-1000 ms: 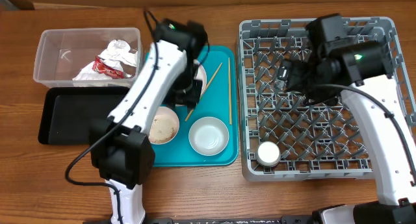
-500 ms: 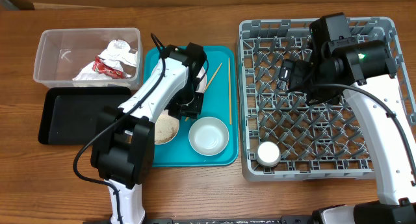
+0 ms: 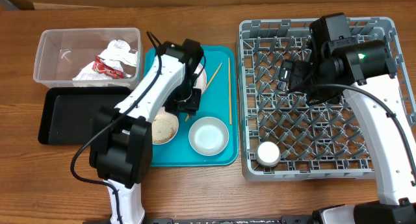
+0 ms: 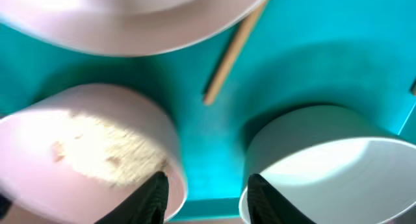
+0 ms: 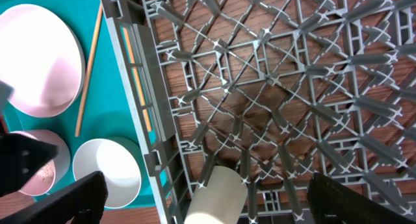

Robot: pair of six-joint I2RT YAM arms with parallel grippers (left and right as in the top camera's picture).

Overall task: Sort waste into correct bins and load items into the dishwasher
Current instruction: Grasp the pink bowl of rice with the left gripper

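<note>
My left gripper (image 3: 189, 106) hangs low over the teal tray, open, between two bowls. Its left finger (image 4: 155, 199) stands at the rim of the pale bowl holding whitish crumbs (image 4: 97, 149) (image 3: 164, 127). Its right finger sits beside the empty white bowl (image 4: 325, 162) (image 3: 208, 135). The white-pink plate (image 4: 130, 19) (image 3: 201, 80) lies behind, with one chopstick (image 4: 234, 52) against it and another chopstick (image 3: 229, 94) near the tray's right edge. My right gripper (image 3: 286, 76) (image 5: 207, 185) is wide open above the grey dish rack (image 3: 383, 94). A white cup (image 3: 268, 153) (image 5: 218, 198) lies in the rack.
The clear tub (image 3: 52, 45) at the back left holds a crumpled napkin (image 3: 118, 50) and a red wrapper (image 3: 106, 67). A black tray (image 3: 71, 117) lies in front of it. The teal tray (image 3: 224, 156) sits between these and the rack.
My left gripper has come down over the gap between the two bowls. The right arm held still.
</note>
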